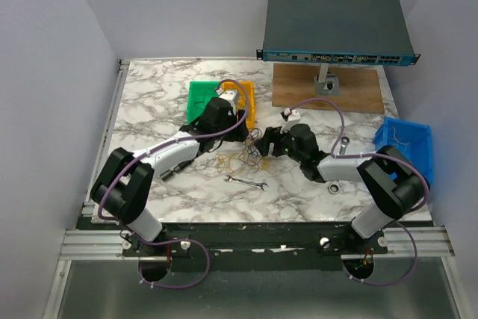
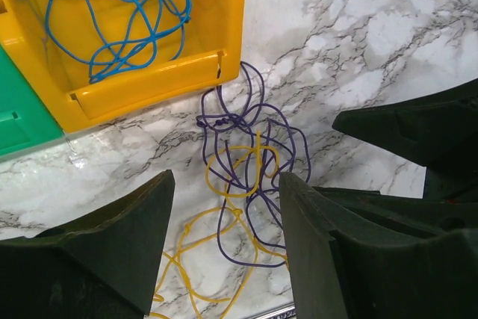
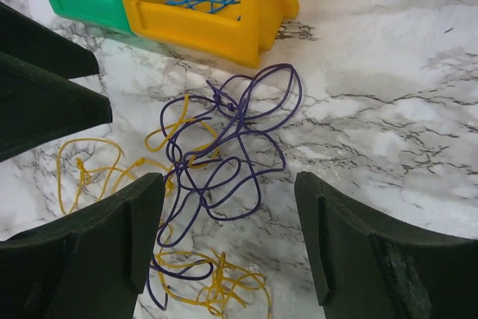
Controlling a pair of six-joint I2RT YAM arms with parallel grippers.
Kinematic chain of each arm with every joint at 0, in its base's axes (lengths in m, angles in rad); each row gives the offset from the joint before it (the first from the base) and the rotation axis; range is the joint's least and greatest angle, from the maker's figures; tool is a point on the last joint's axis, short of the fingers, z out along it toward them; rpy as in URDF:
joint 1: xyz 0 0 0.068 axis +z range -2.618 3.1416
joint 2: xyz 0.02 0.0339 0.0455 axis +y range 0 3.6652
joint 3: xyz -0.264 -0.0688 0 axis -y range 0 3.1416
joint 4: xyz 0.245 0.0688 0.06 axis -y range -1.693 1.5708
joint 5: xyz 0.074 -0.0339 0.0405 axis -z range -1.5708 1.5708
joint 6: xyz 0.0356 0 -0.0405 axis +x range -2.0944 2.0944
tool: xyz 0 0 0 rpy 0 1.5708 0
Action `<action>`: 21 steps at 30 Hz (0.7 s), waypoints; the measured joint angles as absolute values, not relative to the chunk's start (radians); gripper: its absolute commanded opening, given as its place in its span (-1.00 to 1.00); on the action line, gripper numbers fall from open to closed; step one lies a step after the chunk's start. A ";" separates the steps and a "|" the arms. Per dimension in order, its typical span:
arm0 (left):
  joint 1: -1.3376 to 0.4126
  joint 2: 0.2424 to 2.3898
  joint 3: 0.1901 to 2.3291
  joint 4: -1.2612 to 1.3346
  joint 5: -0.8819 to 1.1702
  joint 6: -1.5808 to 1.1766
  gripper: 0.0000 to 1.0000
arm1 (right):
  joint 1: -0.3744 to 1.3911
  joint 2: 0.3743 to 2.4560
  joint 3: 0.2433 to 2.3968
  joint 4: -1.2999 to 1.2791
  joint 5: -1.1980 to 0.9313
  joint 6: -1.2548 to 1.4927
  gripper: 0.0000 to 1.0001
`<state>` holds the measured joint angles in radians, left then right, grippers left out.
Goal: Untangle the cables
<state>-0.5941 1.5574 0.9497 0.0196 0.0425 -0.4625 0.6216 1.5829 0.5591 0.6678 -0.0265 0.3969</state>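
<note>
A tangle of purple cable (image 2: pixel 250 147) and yellow cable (image 2: pixel 196 259) lies on the marble table just in front of the yellow bin (image 2: pixel 149 84). A blue cable (image 2: pixel 123 13) lies separately inside that bin. My left gripper (image 2: pixel 224 252) is open, with its jaws straddling the tangle's lower loops from above. My right gripper (image 3: pixel 228 237) is open too, over the purple cable (image 3: pixel 231 140) and yellow cable (image 3: pixel 224 285). In the top view both grippers, left (image 1: pixel 243 136) and right (image 1: pixel 264 142), meet over the tangle (image 1: pixel 243 157). Neither holds anything.
A green bin (image 1: pixel 202 97) adjoins the yellow bin (image 1: pixel 248 102). A wrench (image 1: pixel 246 181) lies just in front of the tangle. A blue bin (image 1: pixel 403 143) stands at the right edge. A network switch (image 1: pixel 336 31) on a wooden board (image 1: pixel 328 91) stands at the back right.
</note>
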 measured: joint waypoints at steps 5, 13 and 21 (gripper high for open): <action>-0.574 1.599 0.965 -0.025 0.056 -0.480 0.08 | 0.635 1.642 0.609 0.618 -0.027 0.397 0.09; -0.540 1.608 0.965 -0.039 0.095 -0.500 0.03 | 0.641 1.700 0.649 0.558 -0.051 0.400 -0.99; -0.541 1.608 0.958 -0.011 0.125 -0.502 0.02 | 0.642 1.523 0.545 0.571 0.017 0.395 -0.99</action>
